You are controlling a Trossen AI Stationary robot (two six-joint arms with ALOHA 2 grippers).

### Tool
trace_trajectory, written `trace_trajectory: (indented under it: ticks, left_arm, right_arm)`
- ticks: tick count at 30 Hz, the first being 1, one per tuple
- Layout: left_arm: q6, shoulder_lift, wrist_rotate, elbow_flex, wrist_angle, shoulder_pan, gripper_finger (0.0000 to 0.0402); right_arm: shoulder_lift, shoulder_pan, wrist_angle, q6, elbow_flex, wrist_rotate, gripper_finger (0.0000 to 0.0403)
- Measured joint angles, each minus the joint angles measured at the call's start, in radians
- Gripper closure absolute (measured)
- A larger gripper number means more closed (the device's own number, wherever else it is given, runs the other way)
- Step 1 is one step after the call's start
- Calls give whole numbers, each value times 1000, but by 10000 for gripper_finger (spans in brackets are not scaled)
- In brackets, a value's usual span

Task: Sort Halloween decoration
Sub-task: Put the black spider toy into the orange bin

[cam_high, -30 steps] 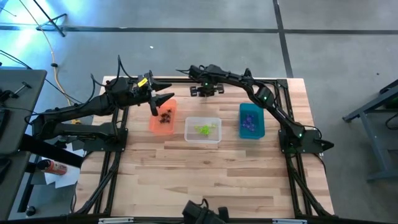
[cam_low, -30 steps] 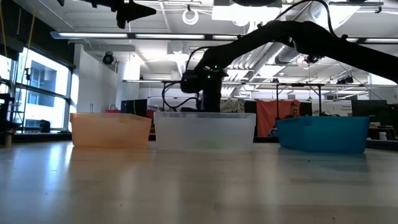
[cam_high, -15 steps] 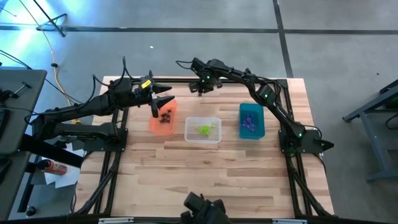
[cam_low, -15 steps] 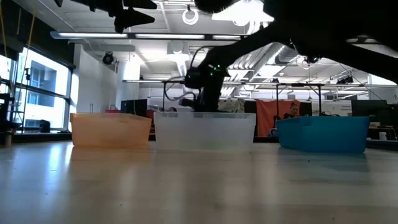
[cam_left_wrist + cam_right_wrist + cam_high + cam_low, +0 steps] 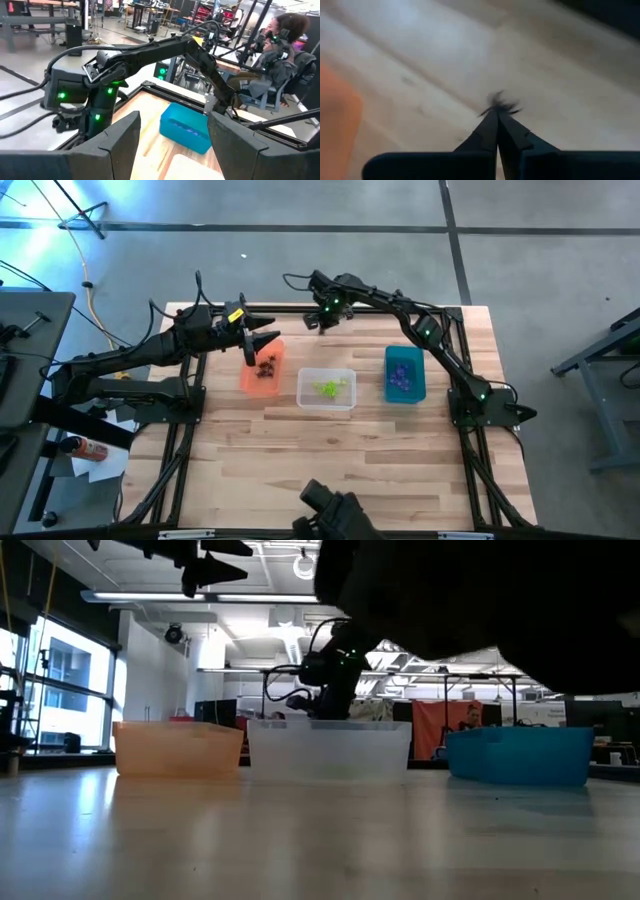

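Tiny black spidery plastic trinket (image 5: 499, 104) is pinched at the tips of the right gripper (image 5: 497, 116), its fingers clamped together on it just above the pale wooden worktop (image 5: 330, 460) behind the bins, presumably bound for the orange translucent rectangular bin (image 5: 263, 367) of dark pieces. Left gripper (image 5: 258, 342) hangs wide apart over that bin's far end, likely waiting. No readable writing or labels anywhere.

orange bin (image 5: 263, 370), clear bin (image 5: 326, 389), teal bin (image 5: 404, 374), pale striped wood table (image 5: 330, 460), black trinket (image 5: 499, 104)

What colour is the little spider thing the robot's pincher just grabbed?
Black. The right gripper pinches the tiny spider at its tips; the right wrist view shows it best.
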Motion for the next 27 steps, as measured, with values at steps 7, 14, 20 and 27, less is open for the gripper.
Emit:
trace_trajectory:
  ticks: [7, 14, 20, 27]
  left_arm:
    - [-2, 0, -19, 0, -1, 0, 184]
    - [-2, 0, -19, 0, -1, 0, 184]
    - [-1, 0, -19, 0, -2, 0, 184]
    - [-1, 0, -39, 0, -1, 0, 184]
  right_arm:
    - [42, -36, 1, -54, -2, -95, 399]
    - [41, -38, -33, -116, -2, -127, 402]
    - [35, -51, -79, -176, -2, -141, 402]
    - [-17, -38, 24, -53, 12, -263, 402]
